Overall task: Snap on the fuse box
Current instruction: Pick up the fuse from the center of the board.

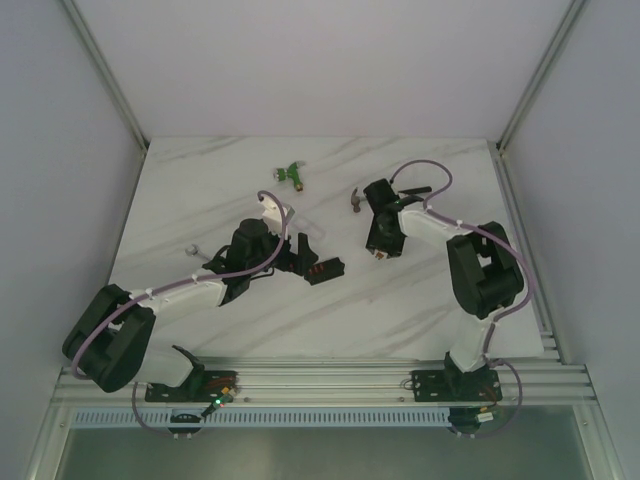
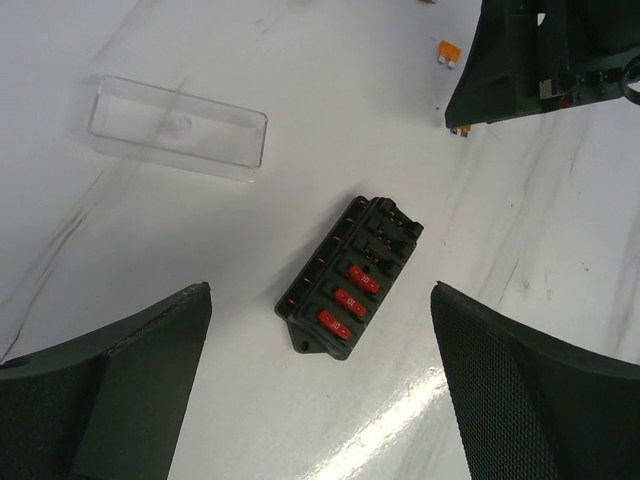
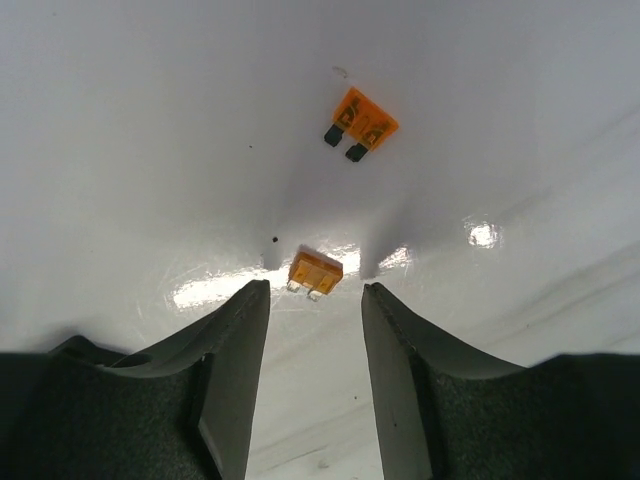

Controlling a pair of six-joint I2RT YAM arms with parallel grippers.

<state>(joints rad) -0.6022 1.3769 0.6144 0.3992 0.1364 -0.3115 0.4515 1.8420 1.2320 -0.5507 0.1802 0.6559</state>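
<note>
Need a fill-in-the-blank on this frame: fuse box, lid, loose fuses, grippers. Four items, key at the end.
1. The fuse box has ___ red fuses seated in it.
2. The clear lid is ___ (on/off) the fuse box.
3. In the right wrist view, ___ loose orange fuses lie near the right gripper.
4. The left gripper is ___ (open/shut), with the fuse box showing between its fingers.
Missing words: three; off; two; open.

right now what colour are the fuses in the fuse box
Red, in the fuse box; best in left wrist view.
</note>
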